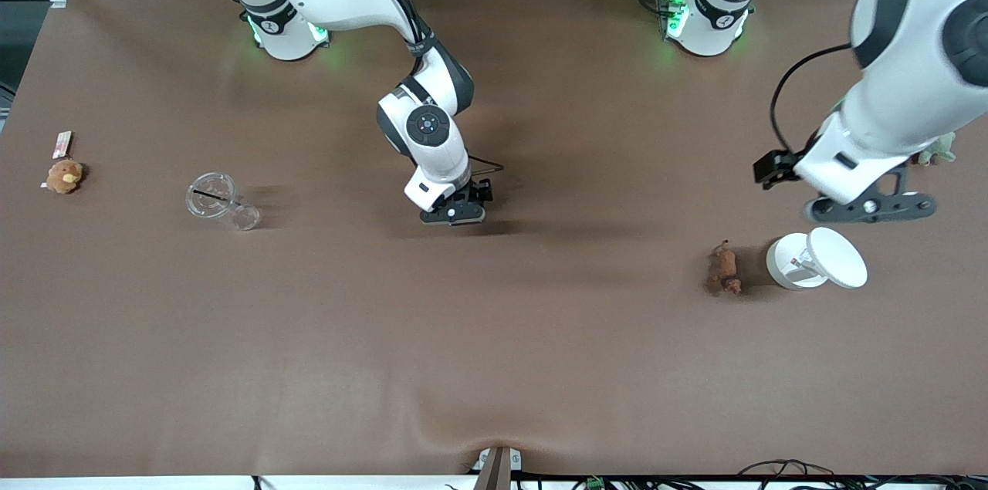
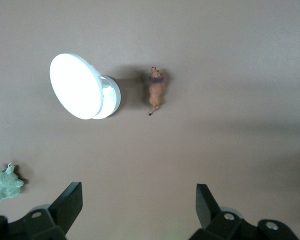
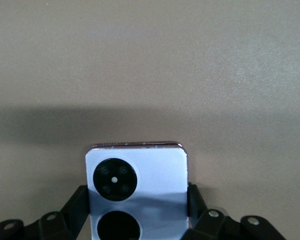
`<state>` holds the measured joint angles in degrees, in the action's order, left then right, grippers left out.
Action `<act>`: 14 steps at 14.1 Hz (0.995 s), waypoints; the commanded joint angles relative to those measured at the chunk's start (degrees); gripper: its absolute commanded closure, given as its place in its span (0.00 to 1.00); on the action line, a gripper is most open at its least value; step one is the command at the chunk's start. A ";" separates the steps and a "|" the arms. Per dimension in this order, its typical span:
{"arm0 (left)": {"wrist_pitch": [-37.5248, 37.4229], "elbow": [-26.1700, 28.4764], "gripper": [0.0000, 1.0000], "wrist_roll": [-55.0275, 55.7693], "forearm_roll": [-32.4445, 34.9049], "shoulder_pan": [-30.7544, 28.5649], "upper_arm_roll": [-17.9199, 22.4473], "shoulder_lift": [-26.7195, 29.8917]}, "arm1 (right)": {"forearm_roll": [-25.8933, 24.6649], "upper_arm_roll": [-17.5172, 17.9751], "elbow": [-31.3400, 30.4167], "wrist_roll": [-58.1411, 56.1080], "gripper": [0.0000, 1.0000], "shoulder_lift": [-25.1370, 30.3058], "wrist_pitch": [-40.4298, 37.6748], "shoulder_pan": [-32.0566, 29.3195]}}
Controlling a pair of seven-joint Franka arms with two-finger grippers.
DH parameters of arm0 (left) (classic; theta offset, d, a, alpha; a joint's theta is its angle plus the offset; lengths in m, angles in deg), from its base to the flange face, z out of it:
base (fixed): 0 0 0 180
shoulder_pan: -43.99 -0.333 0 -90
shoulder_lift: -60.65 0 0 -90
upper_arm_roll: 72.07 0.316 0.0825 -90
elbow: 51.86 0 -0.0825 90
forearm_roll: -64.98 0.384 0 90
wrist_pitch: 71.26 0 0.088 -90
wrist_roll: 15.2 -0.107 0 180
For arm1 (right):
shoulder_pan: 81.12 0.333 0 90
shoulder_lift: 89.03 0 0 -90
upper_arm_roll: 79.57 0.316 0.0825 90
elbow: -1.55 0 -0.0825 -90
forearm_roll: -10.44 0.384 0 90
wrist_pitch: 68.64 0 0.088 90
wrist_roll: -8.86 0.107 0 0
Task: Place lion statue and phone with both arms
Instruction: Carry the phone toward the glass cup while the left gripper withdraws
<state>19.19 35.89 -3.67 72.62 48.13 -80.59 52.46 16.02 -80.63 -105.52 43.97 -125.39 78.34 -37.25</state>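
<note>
The lion statue [image 1: 723,268], a tiny reddish-brown figurine, lies on the brown table toward the left arm's end; it also shows in the left wrist view [image 2: 156,90]. My left gripper [image 1: 872,206] is open and empty in the air, over the table beside the lion and the white object [image 2: 137,195]. My right gripper [image 1: 455,214] is low over the middle of the table. In the right wrist view it is shut [image 3: 137,200] on the pale lilac phone [image 3: 137,175], one finger on each side edge. The phone is hidden in the front view.
A white tipped-over round object [image 1: 814,258] lies next to the lion. A green plush turtle [image 1: 938,149] sits by the left arm's end. A clear plastic cup [image 1: 220,201], an orange-brown plush toy [image 1: 64,175] and a small card [image 1: 62,143] lie toward the right arm's end.
</note>
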 commanded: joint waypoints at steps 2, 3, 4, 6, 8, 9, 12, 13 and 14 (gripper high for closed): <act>0.08 6.11 0.00 -6.77 -3.50 2.11 5.09 7.65 | -0.31 -1.22 0.72 -0.14 1.00 5.40 -10.27 -1.93; 0.08 6.38 0.00 -8.01 -4.03 1.76 5.62 8.62 | -0.31 -1.31 0.64 -0.22 1.00 7.51 -13.27 -3.68; 0.08 6.46 0.00 -8.98 -4.38 1.49 5.62 9.76 | -0.31 -1.31 0.37 -0.22 1.00 9.80 -15.73 -5.53; -0.27 6.38 0.00 -9.69 -4.39 1.32 5.62 11.43 | -0.31 -1.31 0.28 -1.27 1.00 12.88 -19.95 -8.87; -2.02 6.03 0.00 -11.00 -4.39 1.40 5.54 11.88 | -0.31 -1.22 -1.38 -4.08 1.00 15.08 -22.34 -12.30; -2.64 5.85 0.00 -12.66 -4.39 1.40 5.54 12.05 | -0.31 -1.31 -2.95 -4.26 1.00 16.05 -22.00 -13.10; -4.58 5.59 0.00 -13.99 -4.39 1.40 5.54 12.58 | -0.66 -1.48 -9.00 -6.71 1.00 18.86 -20.78 -16.79; -4.58 5.59 0.00 -14.08 -4.39 1.40 5.54 12.76 | -1.45 -2.27 -12.69 -8.90 1.00 20.70 -18.24 -17.41; -4.67 5.59 0.00 -14.08 -4.73 1.40 5.54 12.76 | -1.63 -2.89 -16.20 -12.49 1.00 22.02 -15.43 -19.76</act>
<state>15.15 40.47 -16.39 69.26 49.46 -75.25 63.60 15.53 -83.29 -112.82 35.98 -109.08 58.51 -53.97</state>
